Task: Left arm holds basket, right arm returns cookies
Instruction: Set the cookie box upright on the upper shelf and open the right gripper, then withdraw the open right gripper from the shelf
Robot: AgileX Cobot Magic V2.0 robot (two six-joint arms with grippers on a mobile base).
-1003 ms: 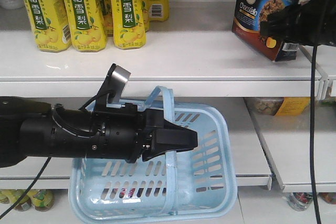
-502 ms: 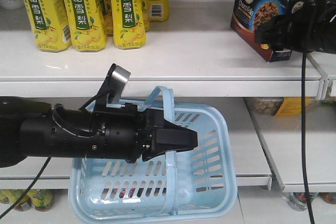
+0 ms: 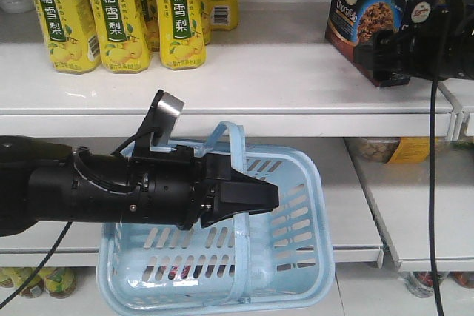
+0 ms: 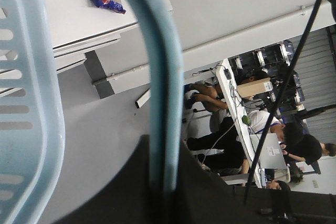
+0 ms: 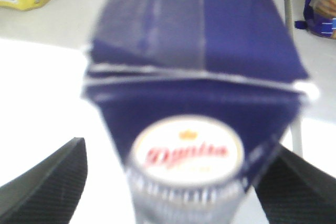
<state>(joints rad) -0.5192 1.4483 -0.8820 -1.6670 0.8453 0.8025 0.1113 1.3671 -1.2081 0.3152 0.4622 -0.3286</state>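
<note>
Shelf-top cookies (image 5: 194,77) between pincer (image 5: 173,182) fingers.

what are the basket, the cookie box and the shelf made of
Basket: looks like moulded plastic, light blue, slightly glossy, with slotted walls and a smooth hoop handle. Cookie box: likely printed cardboard, with crisp folded edges and flap seams. Shelf: white, smooth and flat; probably painted metal, but the look leaves that open.
</note>
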